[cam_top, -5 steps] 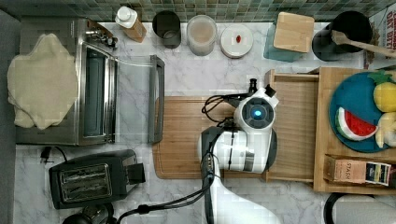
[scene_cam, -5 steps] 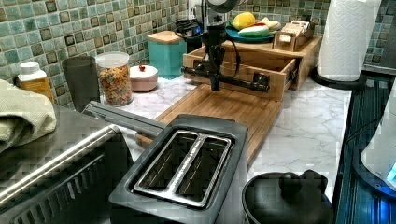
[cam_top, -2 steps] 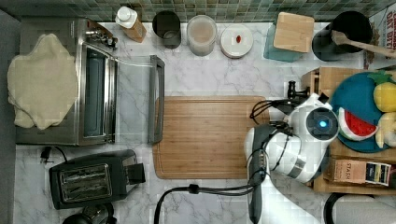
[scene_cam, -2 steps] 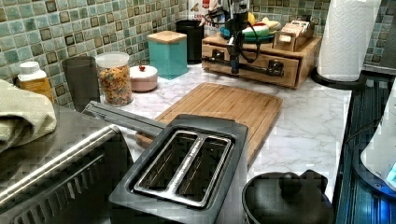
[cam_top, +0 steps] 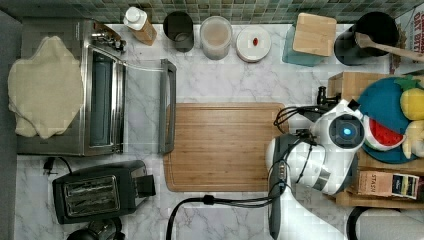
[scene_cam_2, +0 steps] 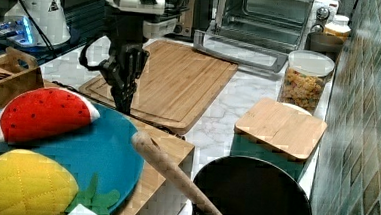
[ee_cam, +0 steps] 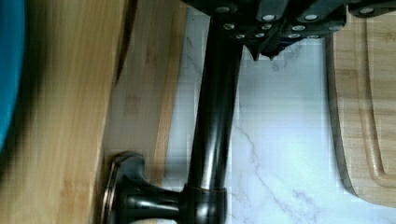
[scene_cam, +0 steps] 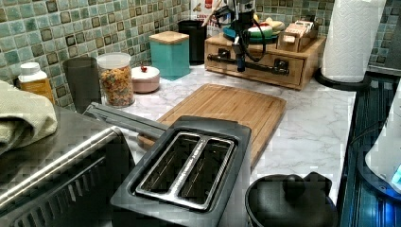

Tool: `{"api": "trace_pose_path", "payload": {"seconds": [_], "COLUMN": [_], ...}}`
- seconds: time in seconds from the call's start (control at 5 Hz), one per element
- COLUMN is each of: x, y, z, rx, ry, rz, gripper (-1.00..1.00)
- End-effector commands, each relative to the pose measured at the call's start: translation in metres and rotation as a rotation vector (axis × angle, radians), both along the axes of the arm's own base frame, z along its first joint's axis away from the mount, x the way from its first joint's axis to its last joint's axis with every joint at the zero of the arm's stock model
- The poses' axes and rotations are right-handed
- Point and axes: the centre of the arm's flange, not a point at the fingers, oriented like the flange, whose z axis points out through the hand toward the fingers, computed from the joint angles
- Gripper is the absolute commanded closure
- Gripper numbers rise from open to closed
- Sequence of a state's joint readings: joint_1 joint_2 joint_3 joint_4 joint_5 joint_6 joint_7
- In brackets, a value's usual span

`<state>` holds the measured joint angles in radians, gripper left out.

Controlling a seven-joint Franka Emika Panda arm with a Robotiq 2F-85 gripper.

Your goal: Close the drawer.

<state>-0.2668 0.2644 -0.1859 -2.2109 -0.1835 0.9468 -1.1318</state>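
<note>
The drawer sits pushed into the pale wooden box, its front flush with the box face in the left view. My gripper hangs straight down in front of it, shut beside the dark bar handle. In the wrist view the handle runs up left of my fingertips, beside the drawer front. In the right view the gripper points down at the box's front edge. My wrist covers the handle in the top view.
A cutting board lies in front of the box. On the box stand a blue plate with toy fruit and a tea box. A toaster, an open toaster oven, jars and a paper towel roll ring the counter.
The drawer has slid from pulled out over the cutting board into the box. My gripper travelled with its handle toward the top view's right.
</note>
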Motion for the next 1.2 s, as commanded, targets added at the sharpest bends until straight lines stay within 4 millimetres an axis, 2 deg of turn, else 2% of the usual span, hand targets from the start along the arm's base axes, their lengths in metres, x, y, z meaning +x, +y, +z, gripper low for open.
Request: {"api": "trace_pose_path", "payload": {"seconds": [0.2,1.2], "x": [-0.0287,-0.0287], "y": [-0.1474,-0.1474], "z": [0.0973,0.0974], "rx": [-0.209,-0.209], "ry": [-0.187,-0.187], "rz": [-0.273,-0.273], "gripper": [1.00,1.00]}}
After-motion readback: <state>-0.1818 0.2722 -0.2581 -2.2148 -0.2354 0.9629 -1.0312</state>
